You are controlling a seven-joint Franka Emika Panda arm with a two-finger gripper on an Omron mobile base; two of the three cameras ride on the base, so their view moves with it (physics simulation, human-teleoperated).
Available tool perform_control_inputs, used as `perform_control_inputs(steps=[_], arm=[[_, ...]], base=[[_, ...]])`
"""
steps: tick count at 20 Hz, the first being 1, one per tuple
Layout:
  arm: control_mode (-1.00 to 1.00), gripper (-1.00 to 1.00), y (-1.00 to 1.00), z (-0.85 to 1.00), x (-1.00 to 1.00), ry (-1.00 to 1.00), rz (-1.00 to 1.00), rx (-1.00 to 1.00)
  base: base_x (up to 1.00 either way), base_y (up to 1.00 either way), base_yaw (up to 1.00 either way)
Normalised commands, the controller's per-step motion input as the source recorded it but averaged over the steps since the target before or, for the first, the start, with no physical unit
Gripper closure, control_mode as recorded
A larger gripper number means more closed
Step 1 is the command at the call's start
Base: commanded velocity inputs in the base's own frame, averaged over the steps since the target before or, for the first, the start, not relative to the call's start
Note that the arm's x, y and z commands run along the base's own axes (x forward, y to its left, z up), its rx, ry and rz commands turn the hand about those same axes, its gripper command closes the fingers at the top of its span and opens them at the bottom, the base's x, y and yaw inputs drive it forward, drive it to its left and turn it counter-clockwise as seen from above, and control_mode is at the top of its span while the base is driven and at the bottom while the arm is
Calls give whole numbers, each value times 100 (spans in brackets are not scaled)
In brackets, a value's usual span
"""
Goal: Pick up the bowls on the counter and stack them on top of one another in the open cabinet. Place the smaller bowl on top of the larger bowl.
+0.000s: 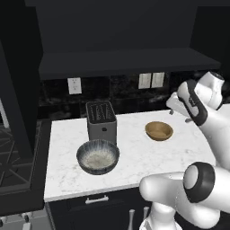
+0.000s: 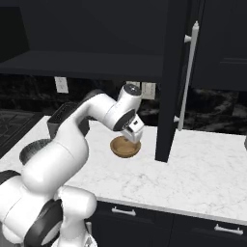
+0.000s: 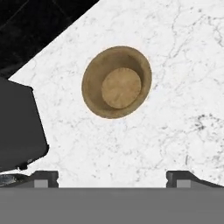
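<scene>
The smaller bowl, tan-brown, sits upright on the counter right of centre. In the hand view the smaller bowl lies below and ahead of my gripper, whose two fingertips stand wide apart with nothing between them. From the right, the gripper hovers just above the smaller bowl's rim, apart from it. The larger bowl, dark blue-grey with a pale speckled inside, rests near the counter's front left; my arm partly hides it. The open cabinet's shelf runs above.
A dark toaster stands behind the larger bowl, and its corner shows in the hand view. A stove borders the counter's left end. A tall dark cabinet door with a silver handle hangs open right of the smaller bowl.
</scene>
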Motion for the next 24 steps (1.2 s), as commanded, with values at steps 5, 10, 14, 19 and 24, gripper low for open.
perform_control_inputs(steps=[5,10,14,19,24], arm=[[-100,-100,-22,-56,77,25,-12,2],[-100,-100,-12,-81,51,21,-3,3],[-100,-100,-26,-64,4,3,0,7],[-100,-100,-21,-62,4,0,0,3],[-100,-100,0,-36,25,-6,0,0]], base=[[0,0,0],[0,0,0],[0,0,0],[0,0,0],[0,0,0]])
